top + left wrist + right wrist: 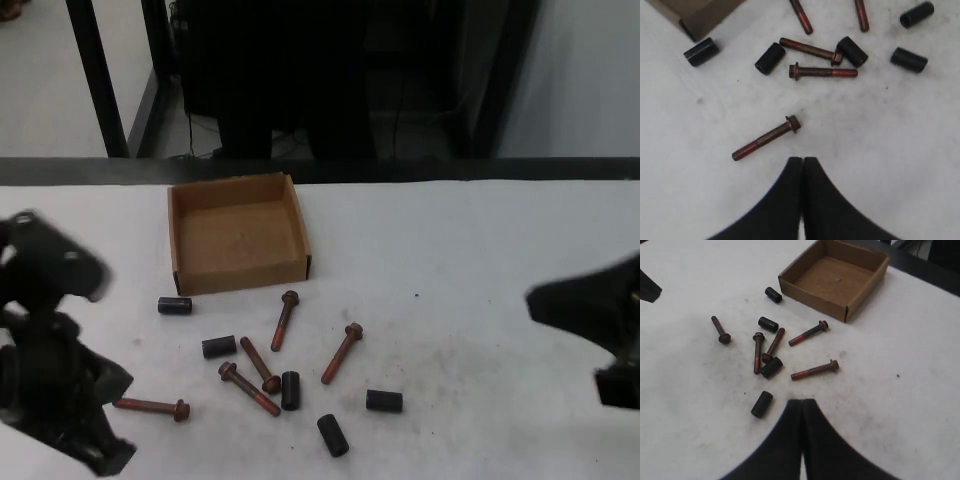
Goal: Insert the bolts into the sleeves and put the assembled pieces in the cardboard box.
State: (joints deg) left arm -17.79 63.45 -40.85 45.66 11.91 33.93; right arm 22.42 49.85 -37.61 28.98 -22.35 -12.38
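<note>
White bench [480, 260] lies under both arms. Left gripper [803, 160] and right gripper [803, 401] are pinched closed and empty. Five bolts [343, 353] and five sleeves [384, 401] lie scattered at lower centre of the high view, with the cardboard box [240, 280] above them.

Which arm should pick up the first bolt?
Probably the left. The left gripper, shut, hangs close to the lone bolt. The right gripper, also shut, sits farther from every bolt.

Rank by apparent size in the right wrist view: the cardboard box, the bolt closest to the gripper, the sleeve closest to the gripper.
1. cardboard box, clearly largest though farthest away.
2. bolt, long and thin.
3. sleeve, shorter but thicker; both lie about equally near, so the order holds.
</note>
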